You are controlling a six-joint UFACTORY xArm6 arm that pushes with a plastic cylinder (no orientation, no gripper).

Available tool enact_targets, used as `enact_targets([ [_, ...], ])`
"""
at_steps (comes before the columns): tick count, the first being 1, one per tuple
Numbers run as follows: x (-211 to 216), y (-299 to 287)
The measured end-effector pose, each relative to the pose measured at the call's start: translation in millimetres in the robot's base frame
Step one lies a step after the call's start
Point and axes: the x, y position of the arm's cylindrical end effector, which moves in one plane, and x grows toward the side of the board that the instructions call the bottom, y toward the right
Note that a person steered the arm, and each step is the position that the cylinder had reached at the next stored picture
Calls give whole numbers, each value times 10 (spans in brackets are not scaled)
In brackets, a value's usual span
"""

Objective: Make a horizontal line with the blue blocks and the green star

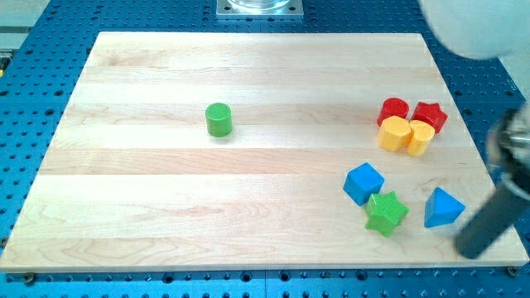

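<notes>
A blue cube [363,183] lies at the view's lower right on the wooden board [166,207]. A green star [386,213] touches it just below and to the right. A blue triangle [443,208] lies further right, apart from the star. My rod comes in from the view's right edge, blurred; my tip [469,249] sits just below and right of the blue triangle, close to it but apart.
A green cylinder [219,120] stands alone left of centre. A red cylinder [393,110], a red star [430,116] and two yellow blocks [396,132] [420,137] cluster at the right. A blurred white arm part [476,25] fills the top right corner.
</notes>
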Motion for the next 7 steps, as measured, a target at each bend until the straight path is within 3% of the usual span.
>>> enact_targets([
  [1, -333, 264],
  [2, -929, -146],
  [4, -1055, -1642],
  [5, -774, -1942],
  [6, -740, -1615],
  [7, -725, -2360],
])
